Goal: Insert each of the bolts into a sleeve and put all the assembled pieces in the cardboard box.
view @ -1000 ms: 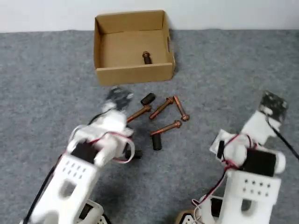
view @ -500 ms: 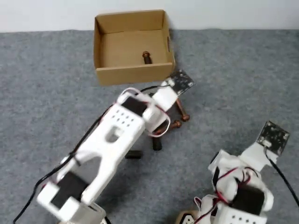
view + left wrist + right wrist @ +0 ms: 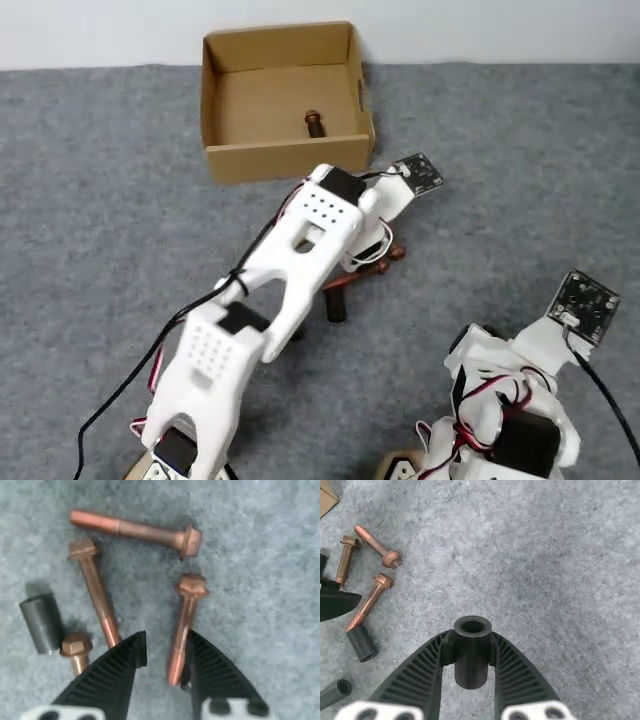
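Swung out across the table, the left tool hangs part-open astride a bolt lying there; closing squarely mid-shank should stop it rolling. The right tool clamps a sleeve.

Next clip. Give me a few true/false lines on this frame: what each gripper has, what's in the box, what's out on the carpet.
1. The right gripper is shut on a black sleeve. True.
2. That sleeve already has a bolt in it. False: its bore shows empty.
3. The left gripper is shut on a bolt. False: it is open, a finger on either side of a bolt lying on the carpet.
4. The cardboard box is empty. False: one copper piece lies inside.
5. Loose bolts lie on the carpet outside the box. True.
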